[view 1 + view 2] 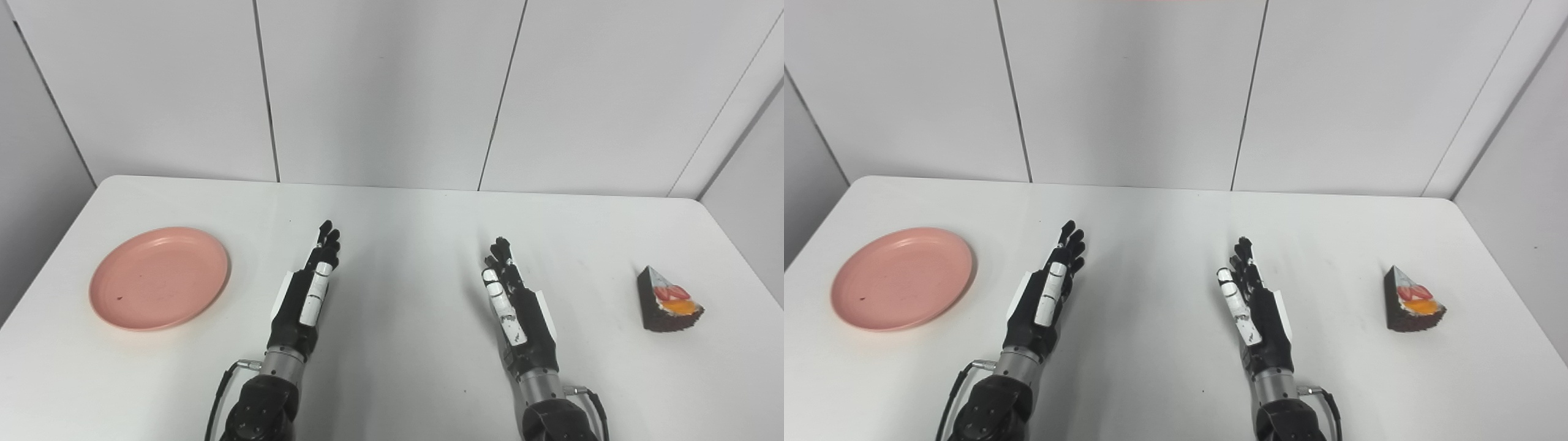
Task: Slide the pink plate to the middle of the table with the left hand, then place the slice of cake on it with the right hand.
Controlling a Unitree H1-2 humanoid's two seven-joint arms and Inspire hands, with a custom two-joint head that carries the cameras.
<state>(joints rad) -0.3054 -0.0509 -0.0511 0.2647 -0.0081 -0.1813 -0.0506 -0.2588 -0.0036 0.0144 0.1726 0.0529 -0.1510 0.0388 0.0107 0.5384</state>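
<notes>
Your fingers [324,242] are lying straight and close together on both hands, holding nothing. Your left hand [306,294] and right hand [514,306] are resting edge-up near the middle of the tabletop [398,208], well apart from everything. The pink plate [159,277] is sitting far to the left, and the slice of cake [666,300] is waiting far to the right. You are, by my reading, standing at the very start: next, you are needing to carry the left hand across to the plate's rim and draw it toward the centre.
</notes>
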